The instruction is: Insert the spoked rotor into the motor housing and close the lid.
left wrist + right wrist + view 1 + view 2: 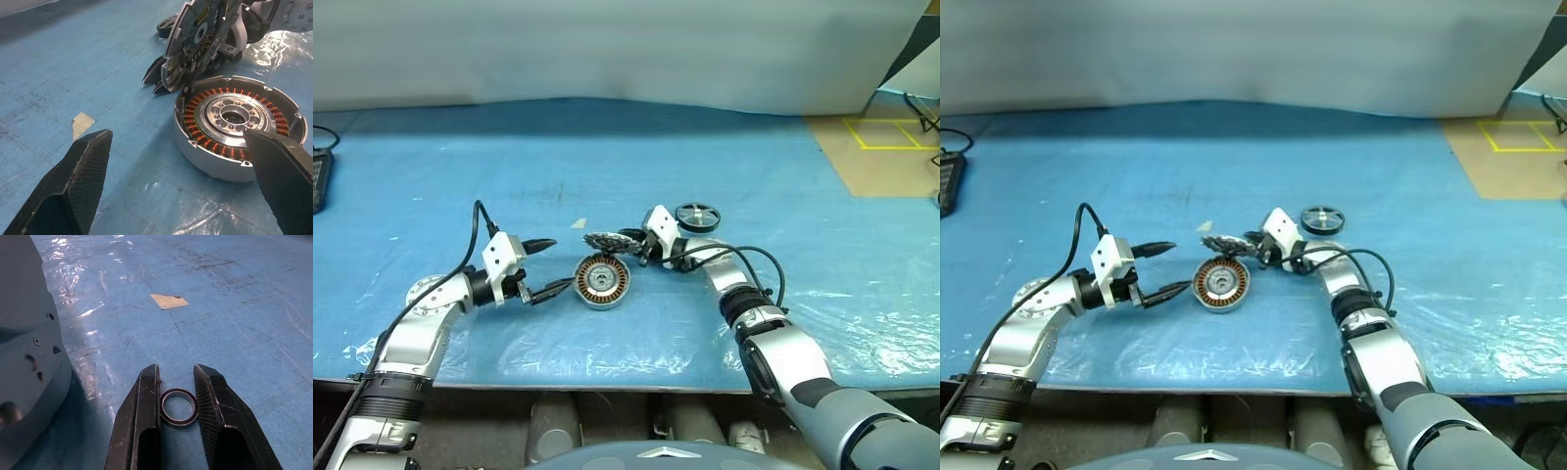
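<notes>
Now, your right gripper (177,372), narrowed round a small black ring (179,408), is nearer the spoked rotor (697,216) just behind it; your left gripper (560,264) gapes wide.

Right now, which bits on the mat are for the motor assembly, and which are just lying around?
For the job:
spoked wheel
motor can with copper windings
toothed grey disc, tilted up beside the can
small black ring

Lying about:
tan scrap of tape
black box at the mat's left edge
</notes>
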